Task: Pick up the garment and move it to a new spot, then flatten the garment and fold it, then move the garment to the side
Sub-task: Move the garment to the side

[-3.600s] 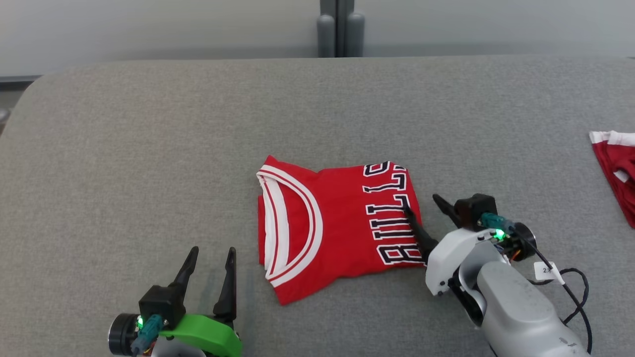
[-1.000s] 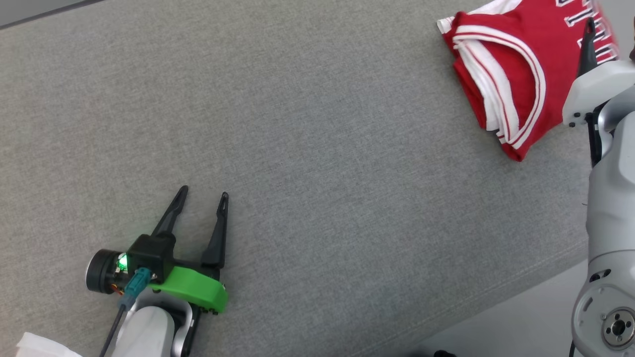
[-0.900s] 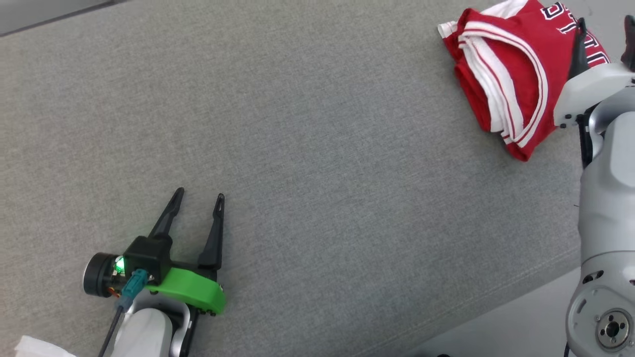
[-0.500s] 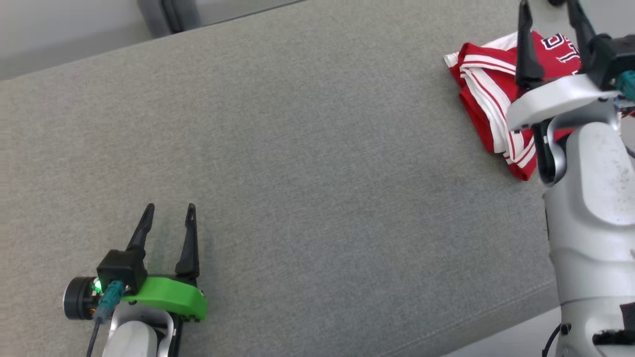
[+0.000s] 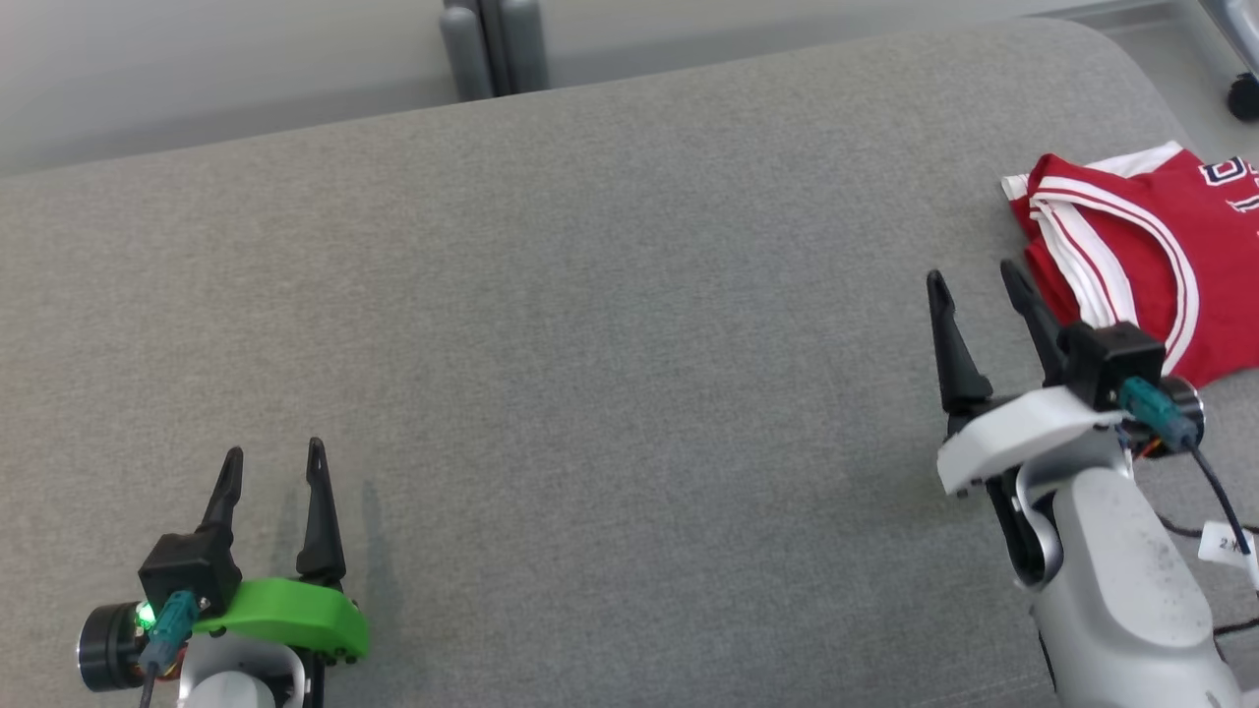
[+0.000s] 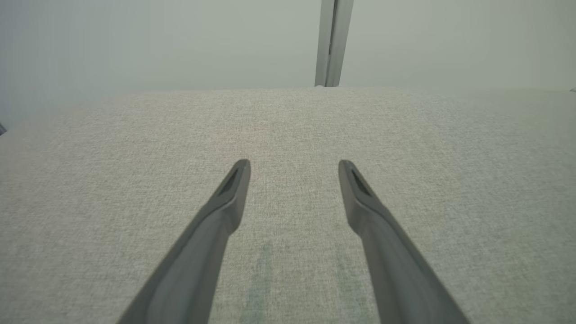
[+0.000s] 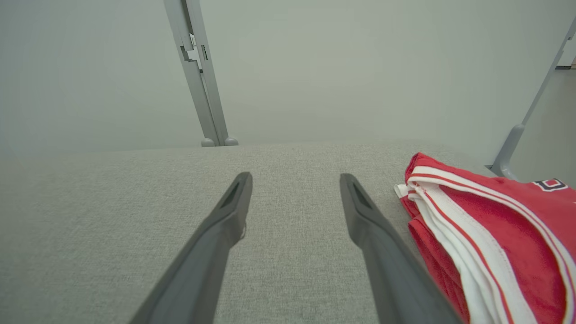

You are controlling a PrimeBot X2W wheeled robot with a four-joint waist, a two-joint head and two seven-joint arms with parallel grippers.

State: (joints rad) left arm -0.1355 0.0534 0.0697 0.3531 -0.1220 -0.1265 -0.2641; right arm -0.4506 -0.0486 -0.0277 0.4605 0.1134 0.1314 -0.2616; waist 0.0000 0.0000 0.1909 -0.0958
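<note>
On the left, the left gripper (image 5: 273,452) sits low over the grey cloth-covered table (image 5: 629,295). Its two dark fingers are spread with nothing between them, and the left wrist view shows bare fabric in the gap (image 6: 293,164). I read it as parked out of the way, since the work lies at the other end. The broad middle of the table is bare, which suits a garment meant to end up at the side.

Further right, the right gripper (image 5: 972,273) is likewise released, fingers wide and empty, tips pointing away from the robot. It stands just beside the garment (image 5: 1131,265), a red jersey with white trim lying folded near the table's right end, neckline toward the gripper. From how it lies, I judge the folding done and the move aside done or nearly so. The open hand, apart from the cloth, fits a finished placement.

The jersey's far right part is cut off by the head view's edge, so only a scrap of dark lettering shows and I cannot read it. In the right wrist view (image 7: 295,177), the garment (image 7: 508,225) runs close behind the right-hand finger, so I cannot tell whether the two brush. How many layers the fold has is hidden too.
</note>
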